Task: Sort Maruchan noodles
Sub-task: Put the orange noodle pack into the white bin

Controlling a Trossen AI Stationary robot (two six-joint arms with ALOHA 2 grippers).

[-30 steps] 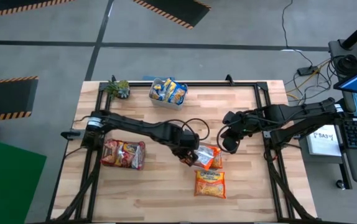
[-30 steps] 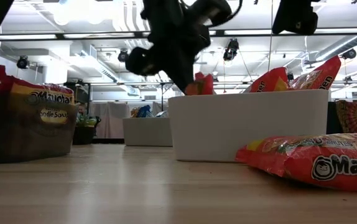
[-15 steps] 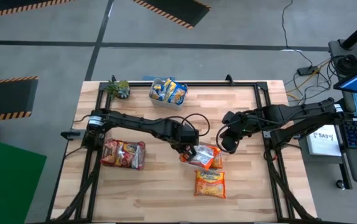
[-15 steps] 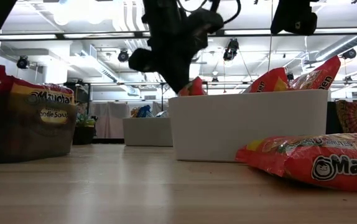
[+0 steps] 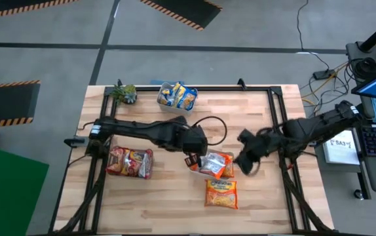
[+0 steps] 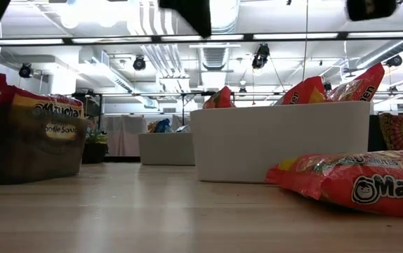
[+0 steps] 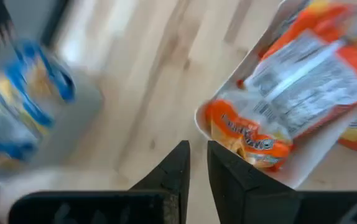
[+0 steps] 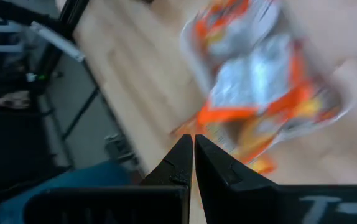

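A white tray [image 5: 193, 169] at mid-table holds orange Maruchan noodle packets [image 5: 214, 162]; their corners stick up above its wall [image 6: 279, 140]. One more orange packet [image 5: 221, 194] lies flat on the table in front of the tray. My left gripper [image 5: 191, 159] hangs above the tray's left end. Its fingers [image 7: 198, 163] stand a narrow gap apart with nothing between them. My right gripper [image 5: 244, 164] hovers just right of the tray, shut and empty [image 8: 193, 155].
A dark tray of red packets [image 5: 130, 162] stands at the near left. A grey tray of blue-and-yellow packets [image 5: 177, 96] and a small plant [image 5: 124, 93] are at the far edge. Bare wood lies along the near edge and at the far right.
My left gripper has risen from the white tray and rolled, leaving behind the orange packet it had carried, which now rests in the tray with a corner sticking up. My right gripper has swung a little toward the table's near edge and rolled.
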